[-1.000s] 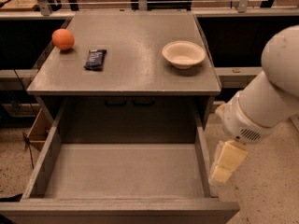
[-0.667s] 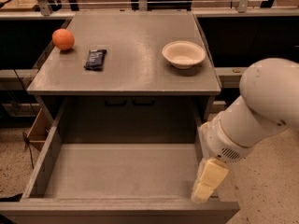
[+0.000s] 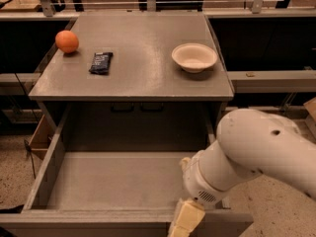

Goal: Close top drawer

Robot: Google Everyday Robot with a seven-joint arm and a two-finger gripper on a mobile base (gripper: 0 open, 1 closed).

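Gripper (image 3: 183,222) sits at the bottom edge of the view, over the front panel of the top drawer (image 3: 108,181), right of its middle. It is spread wide open, but we cannot tell whether it touches the panel. Its white arm (image 3: 247,157) comes in from the right, over the drawer's right front corner.

Drawer is pulled fully out of the grey cabinet (image 3: 143,85). The box interior is bare and the front panel runs along the bottom of the frame.

Handling, our read:
- It's a rigid, wide box on slides with nothing in it, so fairly light. It should go in with a steady push, no grasp needed.
- The front is flat and smooth, so a contact could skid sideways.
- We'd press square on the panel's outer face near the middle. An off-centre push on a drawer this wide could rack it in the slides.
- Nothing fragile is inside, but a hard slam might jolt what sits on top.

Count, near to far:
- One gripper, one open drawer, one cabinet.
- On the cabinet top are one dark snack packet (image 3: 100,62), one cream bowl (image 3: 194,57) and one orange (image 3: 66,41). Orange and packet are near each other at left, and the bowl is well apart at right.
- Two dark shapes (image 3: 136,107) sit under the top at the back of the opening, possibly handles; too dim to say.
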